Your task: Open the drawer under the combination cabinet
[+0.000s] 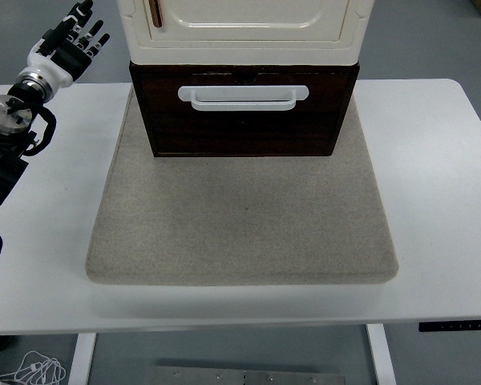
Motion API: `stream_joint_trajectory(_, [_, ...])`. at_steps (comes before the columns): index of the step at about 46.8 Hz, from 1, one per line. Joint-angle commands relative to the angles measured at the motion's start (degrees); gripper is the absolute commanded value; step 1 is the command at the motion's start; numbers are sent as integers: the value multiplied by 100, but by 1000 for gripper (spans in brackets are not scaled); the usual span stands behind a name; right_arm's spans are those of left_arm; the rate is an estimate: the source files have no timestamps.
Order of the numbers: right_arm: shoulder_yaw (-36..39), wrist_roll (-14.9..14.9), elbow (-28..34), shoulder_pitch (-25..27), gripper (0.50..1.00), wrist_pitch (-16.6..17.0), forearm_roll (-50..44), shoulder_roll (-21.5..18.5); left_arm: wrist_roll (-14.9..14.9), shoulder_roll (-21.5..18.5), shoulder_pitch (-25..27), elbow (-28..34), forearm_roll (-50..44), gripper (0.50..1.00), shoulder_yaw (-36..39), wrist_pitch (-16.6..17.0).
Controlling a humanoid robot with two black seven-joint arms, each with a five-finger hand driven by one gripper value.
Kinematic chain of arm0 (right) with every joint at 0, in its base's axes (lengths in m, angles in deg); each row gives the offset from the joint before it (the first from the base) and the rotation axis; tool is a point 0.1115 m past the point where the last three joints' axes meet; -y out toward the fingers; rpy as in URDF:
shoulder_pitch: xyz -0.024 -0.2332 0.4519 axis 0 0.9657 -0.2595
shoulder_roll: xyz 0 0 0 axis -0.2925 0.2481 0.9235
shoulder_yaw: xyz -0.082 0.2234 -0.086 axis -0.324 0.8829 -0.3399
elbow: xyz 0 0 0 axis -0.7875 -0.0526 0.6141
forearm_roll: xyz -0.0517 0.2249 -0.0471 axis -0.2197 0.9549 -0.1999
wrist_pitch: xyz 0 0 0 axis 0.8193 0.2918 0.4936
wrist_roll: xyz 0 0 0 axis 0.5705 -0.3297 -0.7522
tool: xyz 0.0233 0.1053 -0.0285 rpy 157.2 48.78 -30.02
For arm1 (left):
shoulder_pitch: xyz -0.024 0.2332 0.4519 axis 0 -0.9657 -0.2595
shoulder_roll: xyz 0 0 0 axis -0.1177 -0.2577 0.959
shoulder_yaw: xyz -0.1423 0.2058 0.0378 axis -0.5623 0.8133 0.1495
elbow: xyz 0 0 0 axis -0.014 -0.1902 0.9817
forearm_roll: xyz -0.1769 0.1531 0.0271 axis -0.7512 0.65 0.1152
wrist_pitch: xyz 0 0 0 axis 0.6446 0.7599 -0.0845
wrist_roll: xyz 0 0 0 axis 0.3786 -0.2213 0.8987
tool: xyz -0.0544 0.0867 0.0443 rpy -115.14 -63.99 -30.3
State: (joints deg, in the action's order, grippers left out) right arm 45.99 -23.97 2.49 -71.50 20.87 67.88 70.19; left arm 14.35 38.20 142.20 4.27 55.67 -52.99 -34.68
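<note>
Sitting on one grey mat (pixel 240 224) at the tabletop's (pixel 433 200) far middle, one cabinet (pixel 244 28) tops one shut dark drawer (pixel 244 116) with one white handle (pixel 243 95). Left hand (pixel 70 40) hovers far-left, fingers spread, empty.

The desk (pixel 433 160) has a smooth white top with a soft, matt sheen. On it lies a mat (pixel 240 224) of grey-beige cloth, like felt, with a rough and dull surface. The drawer (pixel 244 120) in the upper centre of the frame looks like dark brown wood with a slightly glossy finish. Its handle (pixel 243 95) is smooth white plastic. The cabinet (pixel 244 28) above it is cream-coloured, smooth and glossy, like plastic. In the upper left of the frame, the left robot hand (pixel 68 44) shows black and white hard parts, plastic in look, and the wrist (pixel 8 112) behind it has a shiny metal disc.
</note>
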Motion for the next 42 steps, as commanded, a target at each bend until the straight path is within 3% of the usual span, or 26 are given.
stream_joint_trajectory(1, [0, 0, 0, 0, 926, 2, -5, 0, 3, 0, 19, -2, -18, 1000, -10, 18])
stream_joint_trajectory(21, [0, 0, 0, 0, 926, 2, -5, 0, 3, -141, 98, 51, 70, 1000, 104, -61])
stream_joint_trajectory(42, [0, 0, 0, 0, 928, 2, -5, 0, 3, -817, 1292, -46, 88, 1000, 377, 132])
